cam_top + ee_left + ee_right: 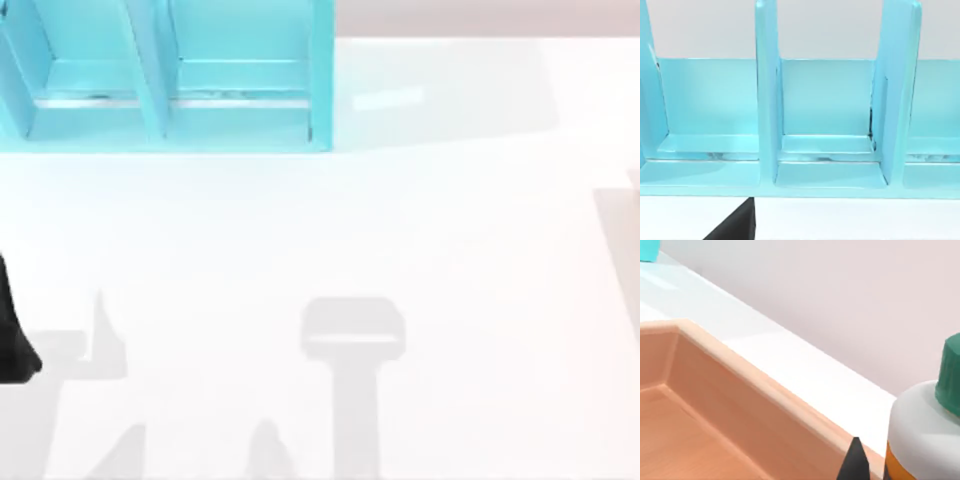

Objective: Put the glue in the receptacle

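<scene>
Overhead, the receptacle (165,75) sits at the table's (400,230) far left, its dividers upright; my left arm (12,340) is at the left edge. My left wrist camera faces its compartments (827,117). From my right wrist, the glue (927,425) stands beside a peach tray (715,415). I can't tell how either gripper's fingers stand.

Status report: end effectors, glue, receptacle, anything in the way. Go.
Left end effector facing the receptacle, its compartments holding nothing. Right end effector beside the glue, fingertip close alongside; grip unconfirmed. Orange tray next to the bottle.
</scene>
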`<action>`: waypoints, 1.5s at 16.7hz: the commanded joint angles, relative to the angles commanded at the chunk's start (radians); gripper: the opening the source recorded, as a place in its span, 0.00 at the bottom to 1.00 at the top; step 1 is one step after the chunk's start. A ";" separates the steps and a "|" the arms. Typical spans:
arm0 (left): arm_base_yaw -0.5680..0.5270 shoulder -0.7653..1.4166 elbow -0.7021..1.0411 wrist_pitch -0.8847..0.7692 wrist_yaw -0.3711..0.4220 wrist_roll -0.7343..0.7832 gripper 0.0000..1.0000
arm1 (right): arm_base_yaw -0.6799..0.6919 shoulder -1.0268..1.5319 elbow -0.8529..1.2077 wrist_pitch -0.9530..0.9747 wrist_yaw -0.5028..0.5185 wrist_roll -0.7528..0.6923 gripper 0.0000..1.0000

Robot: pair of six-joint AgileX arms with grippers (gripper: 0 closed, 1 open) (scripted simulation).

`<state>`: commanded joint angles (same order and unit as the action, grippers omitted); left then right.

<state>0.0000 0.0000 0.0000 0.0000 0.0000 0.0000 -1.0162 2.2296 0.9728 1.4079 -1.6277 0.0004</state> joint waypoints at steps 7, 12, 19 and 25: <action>0.000 0.000 0.000 0.000 0.000 0.000 1.00 | 0.106 -0.058 -0.174 -0.006 -0.088 0.007 0.00; 0.000 0.000 0.000 0.000 0.000 0.000 1.00 | 0.116 -0.038 -0.254 -0.001 -0.029 -0.061 0.00; 0.000 0.000 0.000 0.000 0.000 0.000 1.00 | 0.115 -0.037 -0.258 0.001 -0.019 -0.070 0.15; 0.000 0.000 0.000 0.000 0.000 0.000 1.00 | 0.115 -0.037 -0.258 0.001 -0.019 -0.070 0.60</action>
<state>0.0000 0.0000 0.0000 0.0000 0.0000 0.0000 -0.9007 2.1928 0.7144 1.4085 -1.6471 -0.0693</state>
